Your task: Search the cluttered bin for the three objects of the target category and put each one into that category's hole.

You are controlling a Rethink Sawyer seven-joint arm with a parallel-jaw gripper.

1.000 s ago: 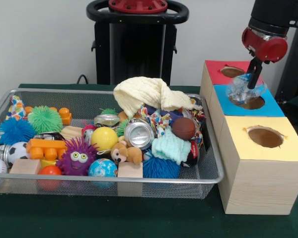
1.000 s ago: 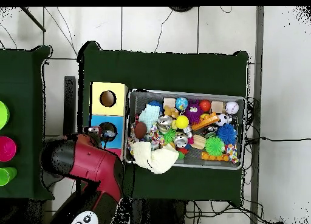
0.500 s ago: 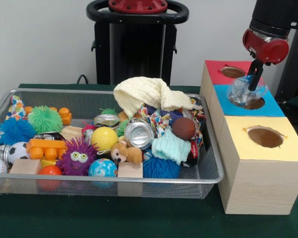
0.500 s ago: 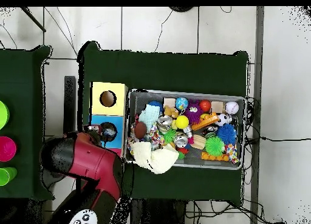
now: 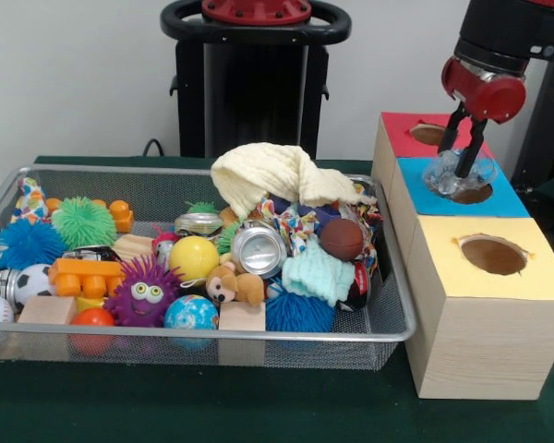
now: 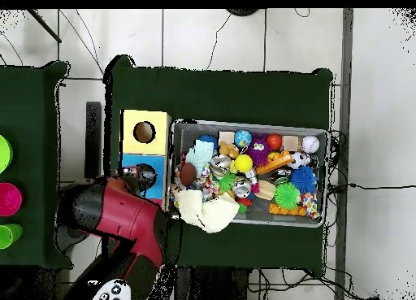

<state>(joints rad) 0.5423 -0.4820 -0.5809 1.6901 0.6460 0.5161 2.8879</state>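
A red and black arm reaches down over the row of wooden boxes beside the wire bin [image 5: 388,277]; its claw [image 5: 463,152] stands with two dark fingers spread fully apart above the blue-topped box [image 5: 508,198], and a crumpled clear plastic bottle [image 5: 457,173] sits between and below them at the rim of the blue box's hole [image 5: 469,193], resting partly in the opening; whether the fingers touch the bottle cannot be told from the front view; the red-topped box [image 5: 402,134] lies just behind the blue one and the yellow-topped box [image 5: 526,277] just in front, each with a round hole of its own; in the overhead view the arm's red body [image 6: 122,219] covers the red box and part of the blue one, while the yellow box [image 6: 145,132] lies open to the camera; the bin, standing on the green-covered desk [image 5: 212,406] just beside the boxes, holds a heap of toys and scraps; a pale yellow cloth [image 5: 277,175] is draped over the heap's top, a crushed silver can [image 5: 258,249] lies near its middle, a brown ball [image 5: 342,238] sits beside a mint-green cloth [image 5: 319,272], and a purple spiky toy with eyes [image 5: 145,293] rests near the front wall next to a globe-patterned ball [image 5: 190,314] and a small plush bear [image 5: 233,286].
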